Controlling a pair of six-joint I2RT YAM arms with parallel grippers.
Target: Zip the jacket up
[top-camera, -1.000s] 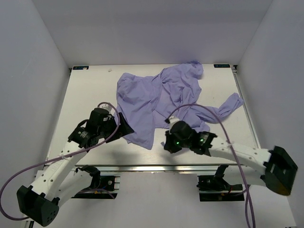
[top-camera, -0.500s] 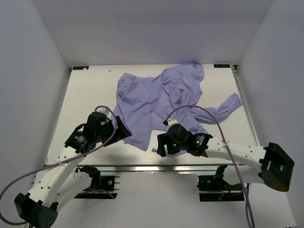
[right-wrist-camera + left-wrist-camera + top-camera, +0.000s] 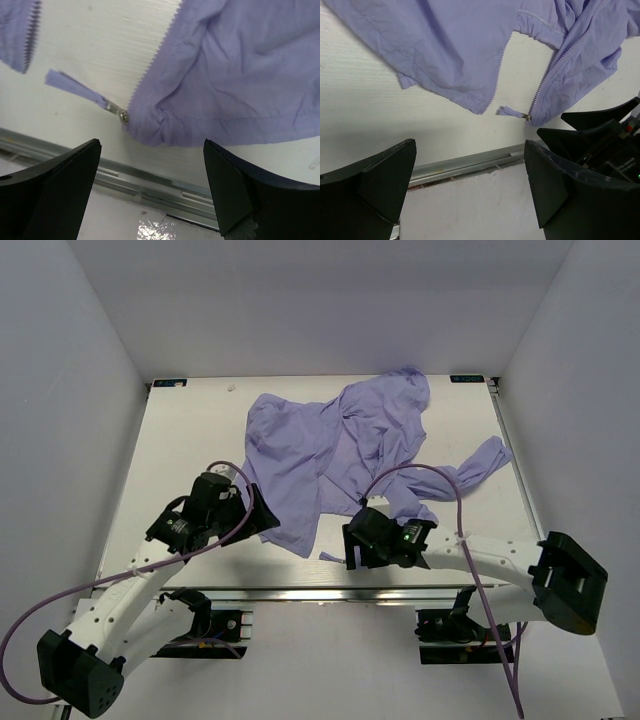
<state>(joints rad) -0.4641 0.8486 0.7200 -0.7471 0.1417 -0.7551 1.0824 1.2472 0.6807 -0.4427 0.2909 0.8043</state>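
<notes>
surface [image 3: 180, 440]: carries the jacket [image 3: 330, 440], crumpled from centre to 1 o'clock, hem toward 6 o'clock, front open. right arm [image 3: 480, 555]: a second ago its jaws were shut at the hem; they now stand wide apart, holding nothing, lowered toward the hem. left arm [image 3: 130, 585]: unchanged, jaws apart and empty at 8 o'clock of the hem. zipper slider [image 3: 122, 116] with its pull tab [image 3: 72, 85]: released, lying flat by the near edge, the two tooth rows apart. judgement: hem repositioned only; zipping not begun.
</notes>
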